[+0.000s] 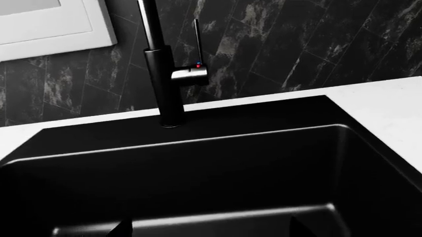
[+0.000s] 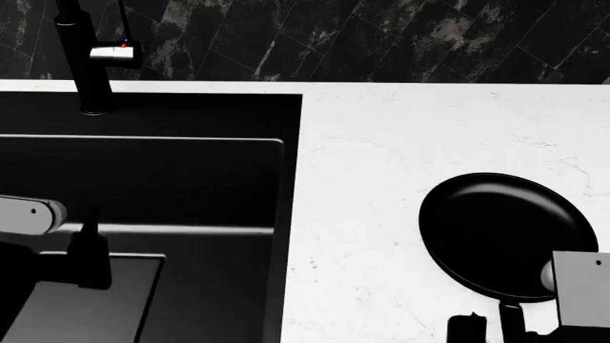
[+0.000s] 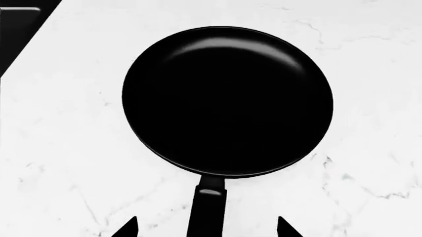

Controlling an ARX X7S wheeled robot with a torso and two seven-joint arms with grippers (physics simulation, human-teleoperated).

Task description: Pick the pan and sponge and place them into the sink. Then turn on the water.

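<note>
The glossy black pan (image 3: 228,101) lies flat on the white marble counter (image 2: 381,179), right of the sink, also seen in the head view as the pan (image 2: 501,236). Its thin handle (image 3: 207,210) runs between the two fingertips of my right gripper (image 3: 205,228), which stands open astride it without gripping. My left gripper (image 1: 211,229) hangs open over the matte black sink (image 1: 197,168), with nothing between its fingers. In the head view the left arm (image 2: 28,214) reaches over the sink (image 2: 171,179). The sponge is out of view.
A black faucet (image 1: 165,74) with a thin lever (image 1: 196,39) rises from the counter behind the sink, seen also as the faucet (image 2: 81,57). A dark marbled tile wall (image 2: 381,36) backs the counter. A white frame (image 1: 46,24) hangs on the wall.
</note>
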